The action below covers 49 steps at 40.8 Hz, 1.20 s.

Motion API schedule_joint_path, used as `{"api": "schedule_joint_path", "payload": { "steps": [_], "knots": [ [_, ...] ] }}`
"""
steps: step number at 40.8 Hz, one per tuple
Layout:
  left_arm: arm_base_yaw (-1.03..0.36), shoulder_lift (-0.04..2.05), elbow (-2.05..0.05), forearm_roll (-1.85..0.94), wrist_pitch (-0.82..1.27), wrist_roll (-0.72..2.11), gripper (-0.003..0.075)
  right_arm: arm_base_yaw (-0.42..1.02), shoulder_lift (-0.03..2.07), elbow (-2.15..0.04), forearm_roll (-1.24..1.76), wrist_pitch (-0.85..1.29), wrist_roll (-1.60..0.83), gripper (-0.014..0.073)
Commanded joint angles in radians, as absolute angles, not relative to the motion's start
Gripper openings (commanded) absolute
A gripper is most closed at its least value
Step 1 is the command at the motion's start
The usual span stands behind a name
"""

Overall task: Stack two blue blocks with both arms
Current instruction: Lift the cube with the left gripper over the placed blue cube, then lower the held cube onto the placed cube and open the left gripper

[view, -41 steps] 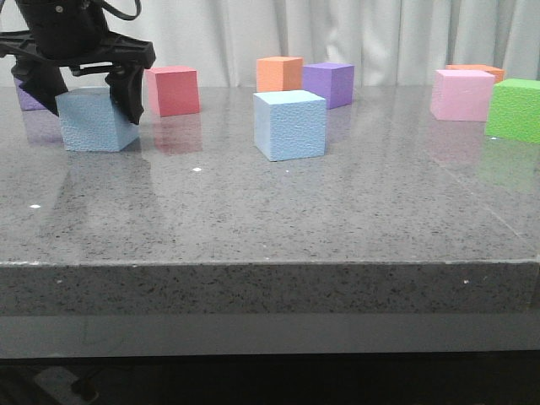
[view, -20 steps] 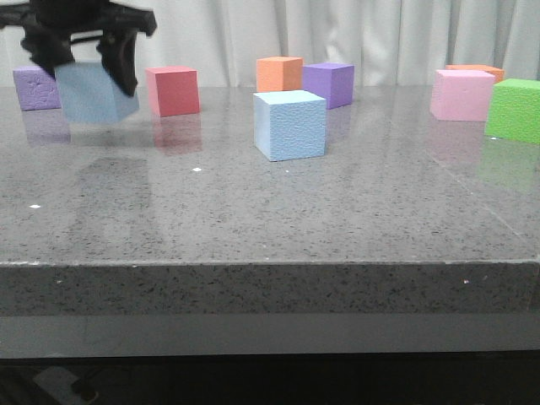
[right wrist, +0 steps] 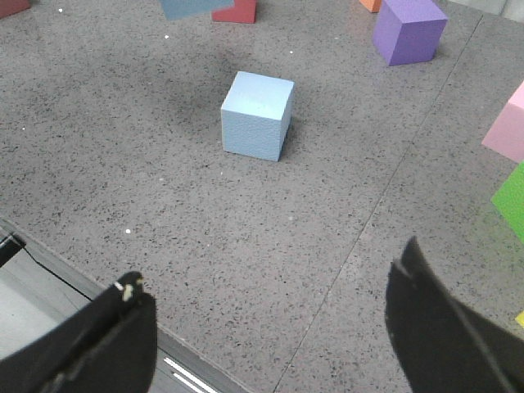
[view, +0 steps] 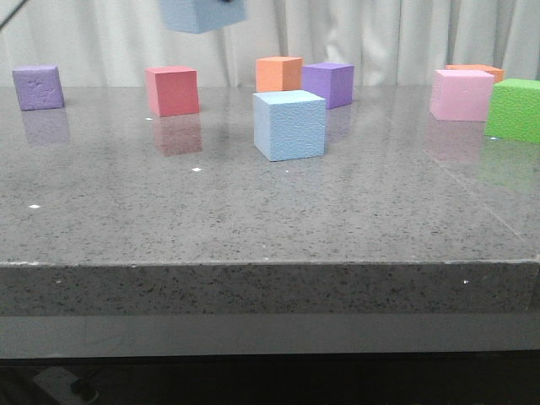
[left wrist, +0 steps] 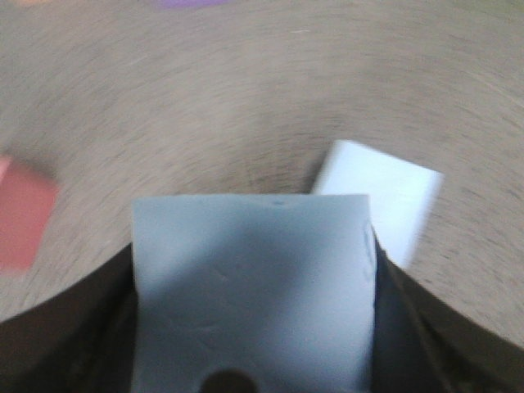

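Note:
One blue block (view: 201,14) hangs high in the air at the top of the front view, left of centre. In the left wrist view that block (left wrist: 254,286) fills the space between the dark fingers (left wrist: 74,336), and my left gripper (left wrist: 254,270) is shut on it. The other blue block (view: 289,125) rests on the grey table near the middle and shows in the left wrist view (left wrist: 381,201) just past the held one. My right gripper (right wrist: 270,282) is open and holds nothing, over the table's near edge, with the resting block (right wrist: 256,115) well ahead of it.
A red cube (view: 173,90), an orange cube (view: 279,73) and a purple cube (view: 329,83) stand behind the resting block. A small purple cube (view: 38,87) sits far left. Pink (view: 461,94) and green (view: 515,110) cubes stand at the right. The table's front edge (view: 270,263) is near.
My left gripper has lifted its blue block off the table's left side, up and to the right, until it is nearly out of the front view's top. The other block stayed put.

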<state>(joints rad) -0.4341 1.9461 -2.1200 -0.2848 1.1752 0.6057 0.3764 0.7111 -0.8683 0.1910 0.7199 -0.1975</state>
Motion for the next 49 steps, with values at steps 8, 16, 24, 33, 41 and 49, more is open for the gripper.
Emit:
{"api": "schedule_joint_path", "payload": {
  "steps": [8,16,24,33,41,49],
  "knots": [
    [-0.549,1.909,-2.153,-0.344,1.080,0.839,0.0345,0.371,0.706,-0.894,0.203,0.650,-0.204,0.0586],
    [-0.561,1.943,-2.153,-0.345,1.054,0.839,0.0345,0.371,0.706,-0.894,0.203,0.650,-0.204,0.0586],
    [-0.561,1.990,-2.153,-0.342,1.054,0.839,0.0345,0.371,0.706,-0.894,0.203,0.650,-0.204,0.0586],
    [-0.558,2.012,-2.153,-0.342,1.036,0.839,0.0345,0.371,0.706,-0.894,0.203,0.650,-0.204,0.0586],
    [-0.558,2.014,-2.153,-0.342,1.036,0.839,0.0345,0.371,0.706,-0.894,0.203,0.650,-0.204,0.0586],
    [-0.558,2.014,-2.153,-0.345,1.079,0.836,0.0345,0.371,0.706,-0.894,0.203,0.650,-0.204,0.0586]
  ]
}}
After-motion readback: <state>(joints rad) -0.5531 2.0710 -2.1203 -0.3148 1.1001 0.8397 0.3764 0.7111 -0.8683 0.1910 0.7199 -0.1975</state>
